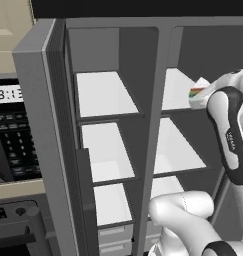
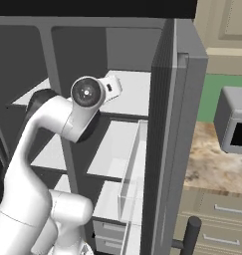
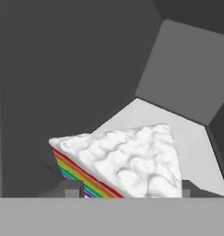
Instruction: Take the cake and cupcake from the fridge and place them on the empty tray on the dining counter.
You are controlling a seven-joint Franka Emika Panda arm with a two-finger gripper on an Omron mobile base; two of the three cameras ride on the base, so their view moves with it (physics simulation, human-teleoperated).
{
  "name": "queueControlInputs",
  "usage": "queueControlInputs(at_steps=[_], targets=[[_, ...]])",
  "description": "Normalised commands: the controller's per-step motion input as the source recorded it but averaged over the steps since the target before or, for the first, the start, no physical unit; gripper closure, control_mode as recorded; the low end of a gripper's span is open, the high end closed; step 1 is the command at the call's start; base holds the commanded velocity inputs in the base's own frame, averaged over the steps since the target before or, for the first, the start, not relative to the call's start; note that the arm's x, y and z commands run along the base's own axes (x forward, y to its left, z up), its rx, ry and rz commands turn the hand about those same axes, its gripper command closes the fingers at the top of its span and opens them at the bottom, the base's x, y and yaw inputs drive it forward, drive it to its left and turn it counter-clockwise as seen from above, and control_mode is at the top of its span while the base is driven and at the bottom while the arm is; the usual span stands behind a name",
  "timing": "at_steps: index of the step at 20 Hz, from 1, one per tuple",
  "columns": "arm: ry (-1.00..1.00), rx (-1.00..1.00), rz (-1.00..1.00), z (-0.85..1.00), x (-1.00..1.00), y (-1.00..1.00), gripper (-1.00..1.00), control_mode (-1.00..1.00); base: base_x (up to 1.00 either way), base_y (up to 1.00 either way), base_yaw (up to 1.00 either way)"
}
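Observation:
The fridge (image 1: 38, 100) stands open, showing white shelves (image 1: 105, 92). The cake (image 3: 127, 161), a rainbow-layered wedge with a white top, is held in my gripper, lifted off the top right shelf (image 3: 196, 138). It also shows as a small slice (image 1: 197, 93) beside my wrist in the left base view. My gripper (image 3: 129, 191) reaches into that compartment, one dark fingertip (image 3: 73, 191) against the cake's rainbow side and the other against its opposite edge. The jaws are shut on the cake. The cupcake, the tray and the dining counter are out of view.
The fridge's centre post (image 1: 153, 140) stands just left of my arm. Its open right door (image 2: 184, 129) carries a clear bin (image 2: 131, 174). A black microwave keypad (image 1: 10, 135) sits at the left. A grey appliance (image 2: 234, 124) rests on a marbled counter (image 2: 212, 164) at the right.

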Motion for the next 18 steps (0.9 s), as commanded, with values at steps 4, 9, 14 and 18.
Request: queueControlInputs(at_steps=[4, 9, 14, 18], targets=[[0.01, 0.00, 0.00, 0.20, -1.00, 0.04, 1.00, -1.00, 0.00, 0.00, 0.00], [0.00, -0.03, -0.04, 0.03, -1.00, 0.11, 1.00, -1.00, 0.00, 0.00, 0.00], [-0.03, -0.11, -0.08, -0.32, -0.86, 0.49, 1.00, -1.00, 0.00, 0.00, 0.00], [0.00, -0.08, -0.08, -0.45, -0.37, 0.43, 1.00, -1.00, 0.00, 0.00, 0.00]])
